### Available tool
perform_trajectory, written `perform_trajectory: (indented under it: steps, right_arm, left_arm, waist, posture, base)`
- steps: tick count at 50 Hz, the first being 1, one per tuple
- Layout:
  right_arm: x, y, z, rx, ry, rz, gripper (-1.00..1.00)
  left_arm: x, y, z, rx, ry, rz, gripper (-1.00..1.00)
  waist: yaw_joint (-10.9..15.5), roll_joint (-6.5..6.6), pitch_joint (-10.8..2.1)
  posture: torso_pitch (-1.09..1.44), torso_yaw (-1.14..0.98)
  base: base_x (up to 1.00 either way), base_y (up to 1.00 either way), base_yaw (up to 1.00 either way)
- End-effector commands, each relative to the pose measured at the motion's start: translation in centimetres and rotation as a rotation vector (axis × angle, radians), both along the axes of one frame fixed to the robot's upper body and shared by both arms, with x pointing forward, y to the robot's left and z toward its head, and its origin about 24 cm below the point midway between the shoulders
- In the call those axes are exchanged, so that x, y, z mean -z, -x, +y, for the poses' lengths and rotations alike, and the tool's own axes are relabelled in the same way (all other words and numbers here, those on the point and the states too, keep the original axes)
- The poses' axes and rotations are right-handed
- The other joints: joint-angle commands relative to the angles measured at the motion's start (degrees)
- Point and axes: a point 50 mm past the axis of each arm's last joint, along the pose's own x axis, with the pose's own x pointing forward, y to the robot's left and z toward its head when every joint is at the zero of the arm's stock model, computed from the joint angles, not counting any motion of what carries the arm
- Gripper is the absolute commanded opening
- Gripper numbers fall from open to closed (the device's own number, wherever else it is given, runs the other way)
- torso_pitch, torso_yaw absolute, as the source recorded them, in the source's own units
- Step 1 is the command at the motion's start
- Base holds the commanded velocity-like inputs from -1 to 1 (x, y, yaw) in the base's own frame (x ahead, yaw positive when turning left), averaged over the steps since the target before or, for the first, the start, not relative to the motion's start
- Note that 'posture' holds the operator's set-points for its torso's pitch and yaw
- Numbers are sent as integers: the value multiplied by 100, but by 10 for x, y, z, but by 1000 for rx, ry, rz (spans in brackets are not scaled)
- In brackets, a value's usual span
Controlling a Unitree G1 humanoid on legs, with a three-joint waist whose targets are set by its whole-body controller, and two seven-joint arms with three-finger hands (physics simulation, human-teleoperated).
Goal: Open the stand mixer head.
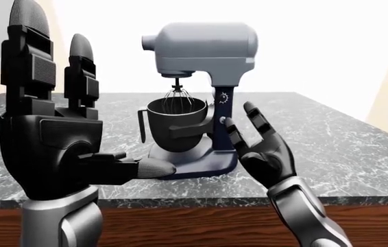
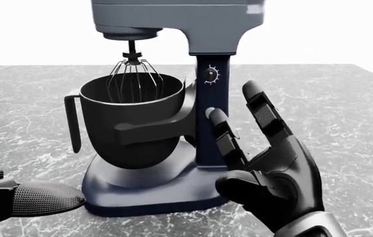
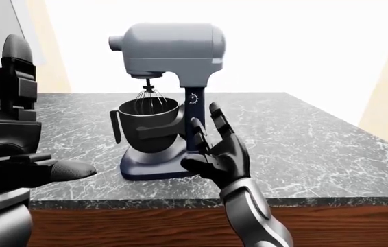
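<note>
A stand mixer (image 1: pixel 201 103) stands on the grey marble counter (image 1: pixel 331 144), its grey head (image 1: pixel 201 47) down over a dark bowl (image 2: pixel 130 121) holding a wire whisk (image 2: pixel 134 74). A dial (image 2: pixel 211 74) marks its dark column. My right hand (image 2: pixel 266 163) is open, fingers spread, a fingertip at the knob below the column's dial. My left hand (image 1: pixel 50 123) is raised, open, fingers up close to the camera at the left; its thumb (image 2: pixel 38 197) shows low left in the head view.
The counter's wooden edge (image 1: pixel 201 226) runs along the bottom of the eye views. Bare marble extends right of the mixer. A bright white wall lies behind.
</note>
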Motion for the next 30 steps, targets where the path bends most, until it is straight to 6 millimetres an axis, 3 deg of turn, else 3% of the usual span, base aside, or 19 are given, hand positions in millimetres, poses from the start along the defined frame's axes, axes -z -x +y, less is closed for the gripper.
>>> perform_trajectory:
  steps: [1,30]
  right_arm:
    - [-10,-1,-1,1,-18,-63,100]
    - [-9,-10,2,1,-27,-50,100]
  left_arm:
    - [-5,2,-1,3,-2,-41,100]
    - [-6,3,-1,3,-3,-42,100]
  waist:
    - [1,14,36]
    - [5,24,34]
  posture:
    - [-54,0]
    - [-54,0]
  base:
    - [0,0,0]
    - [0,0,0]
